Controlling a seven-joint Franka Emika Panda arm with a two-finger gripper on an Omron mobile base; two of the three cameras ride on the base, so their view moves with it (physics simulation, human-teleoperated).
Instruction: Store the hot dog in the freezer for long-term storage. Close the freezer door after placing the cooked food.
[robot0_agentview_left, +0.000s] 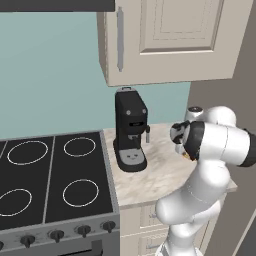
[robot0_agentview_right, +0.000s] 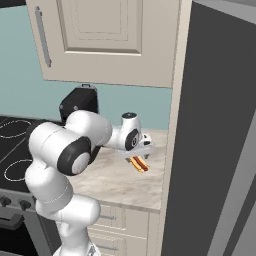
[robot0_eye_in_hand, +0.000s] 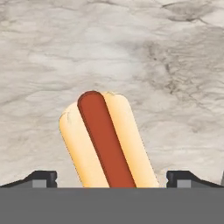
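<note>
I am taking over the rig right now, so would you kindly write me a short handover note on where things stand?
Tool: open, fingertips spread either side of the hot dog, not closed on it.
Hot dog: in the right base view it shows just under the tool above the marble counter; whether it rests on the counter or is lifted I cannot tell.
Fridge: its grey side stands right of the counter.
Done: tool lined up over the hot dog.
Left: grasp, carry to the freezer, place inside, close the door.
</note>
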